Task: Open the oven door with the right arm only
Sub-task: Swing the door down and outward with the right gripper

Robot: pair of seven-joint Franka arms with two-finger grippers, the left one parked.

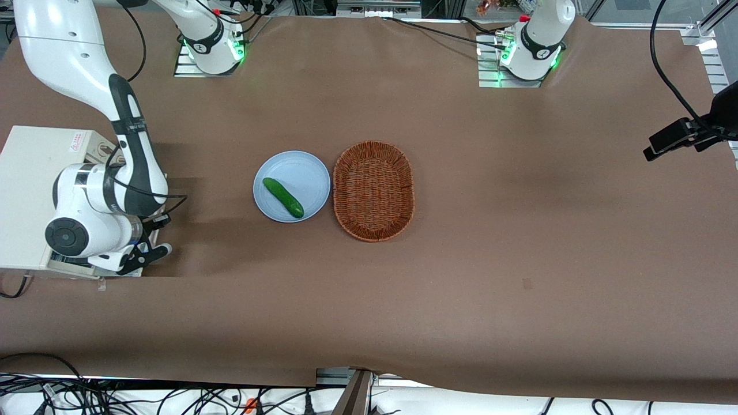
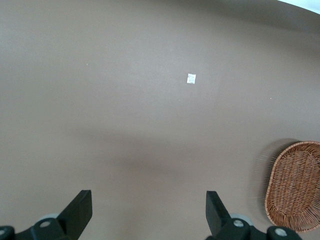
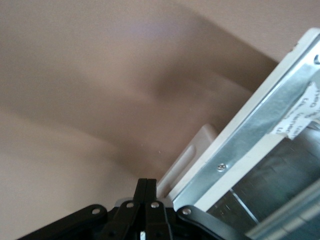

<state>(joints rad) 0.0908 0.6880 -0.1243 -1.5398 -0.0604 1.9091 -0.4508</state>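
Observation:
The cream-white oven point(image 1: 29, 190) stands at the working arm's end of the table, largely covered by the right arm point(image 1: 104, 196). My gripper point(image 1: 151, 252) hangs low at the oven's corner nearest the front camera. In the right wrist view the gripper point(image 3: 148, 182) is shut, fingers pressed together with nothing between them. Its tips sit just beside the oven door point(image 3: 250, 145), whose bare metal inner frame, taped label and dark glass point(image 3: 265, 195) face the camera. A cream handle mount point(image 3: 192, 150) sticks out from the door's edge close to the fingertips. In the front view the arm hides the door.
A light blue plate point(image 1: 300, 167) carrying a green cucumber point(image 1: 283, 197) lies mid-table. A brown wicker basket point(image 1: 373, 190) sits beside it toward the parked arm's end. A black camera mount point(image 1: 686, 135) overhangs that end of the table.

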